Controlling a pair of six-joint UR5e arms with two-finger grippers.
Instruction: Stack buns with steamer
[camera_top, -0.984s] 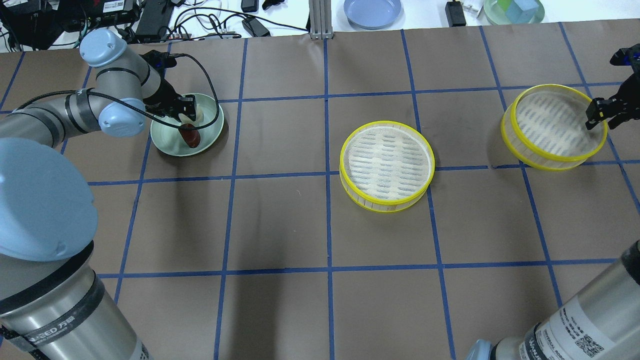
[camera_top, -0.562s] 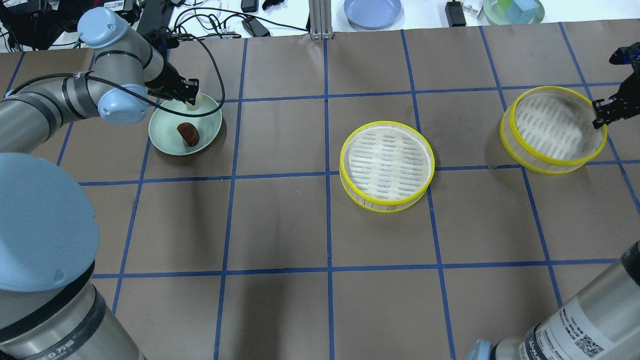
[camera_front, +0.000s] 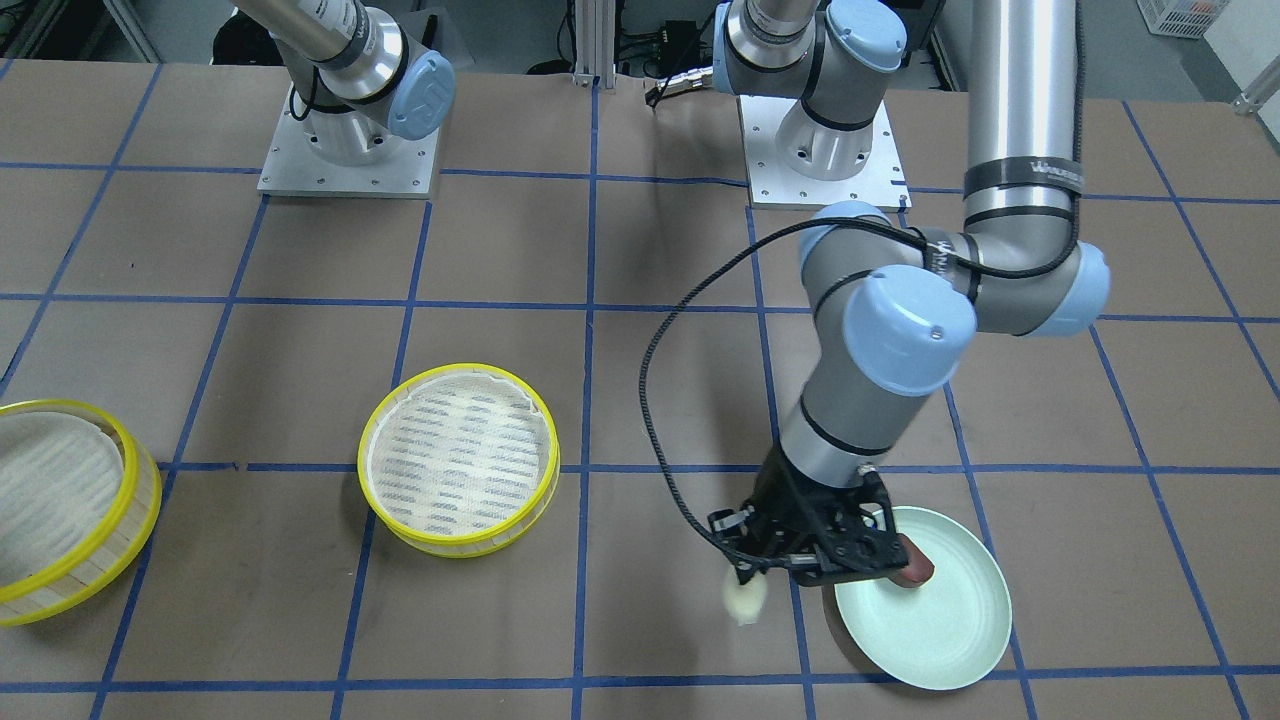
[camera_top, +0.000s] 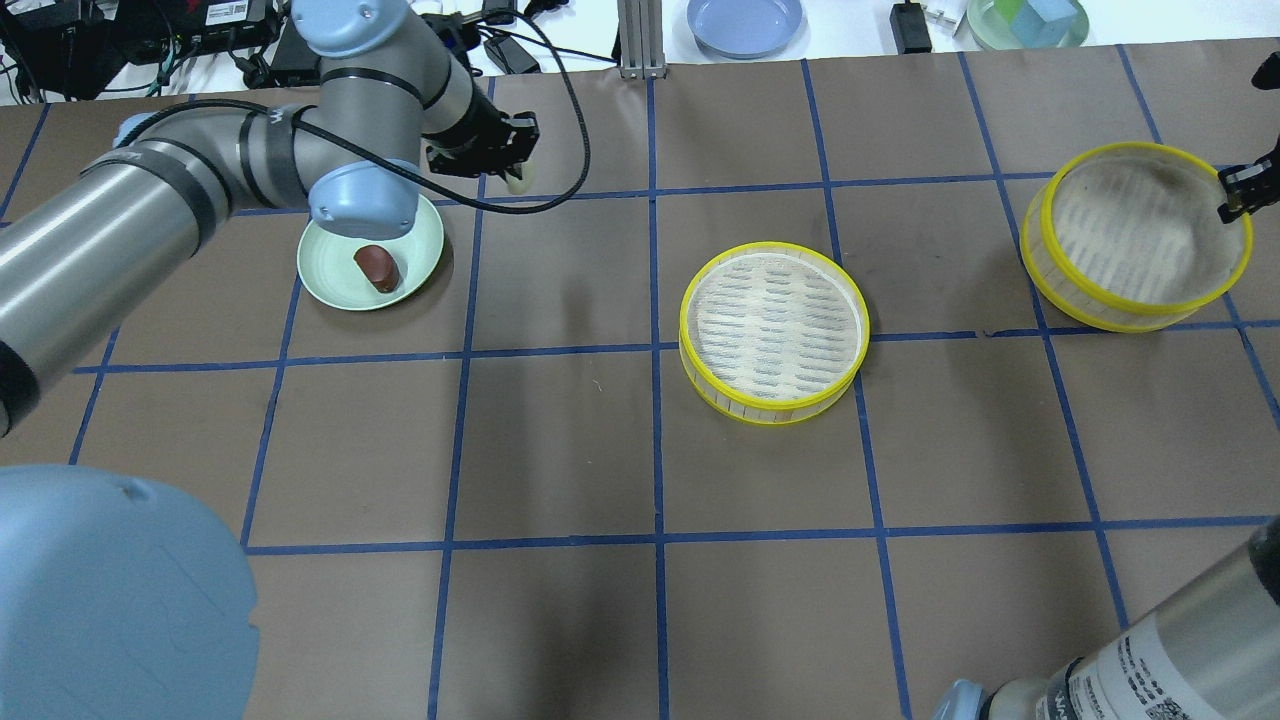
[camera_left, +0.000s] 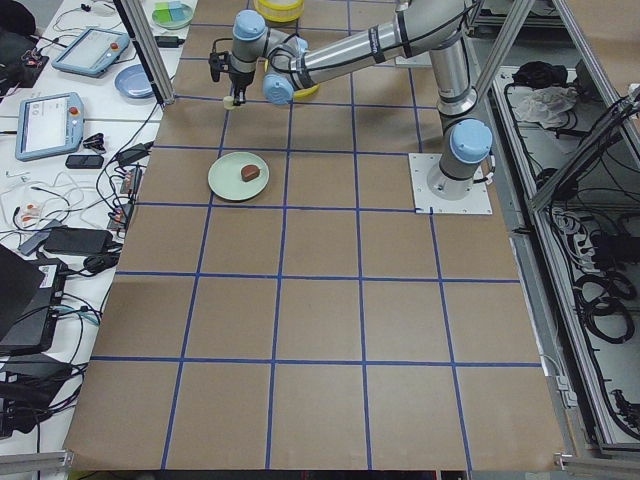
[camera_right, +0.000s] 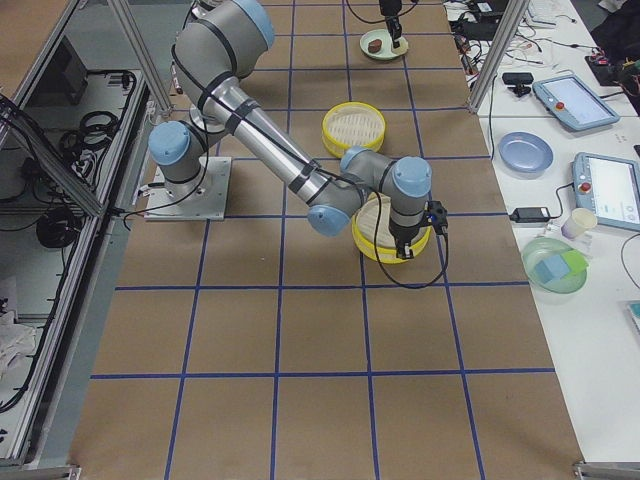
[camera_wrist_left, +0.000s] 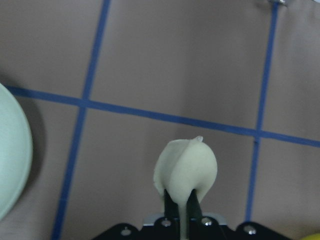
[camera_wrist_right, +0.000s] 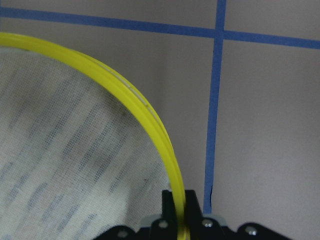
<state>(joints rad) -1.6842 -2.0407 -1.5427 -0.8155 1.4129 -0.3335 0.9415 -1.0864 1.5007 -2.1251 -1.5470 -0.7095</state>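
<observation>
An empty steamer tier (camera_top: 773, 330) sits mid-bench; the brown bun (camera_top: 378, 268) lies on a green plate (camera_top: 330, 285). Right fingers (camera_wrist_right: 194, 207) pinch the rim of the second tier (camera_top: 1135, 240), likely light and stiff. Left fingers (camera_wrist_left: 169, 206) nip the cream bun (camera_wrist_left: 185, 167) aloft; it looks soft, so hold gently.

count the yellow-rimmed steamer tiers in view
2. The middle tier sits flat on the table near its centre. The right tier is on the robot's right side, its rim pinched by the right gripper. None seems hidden.
</observation>
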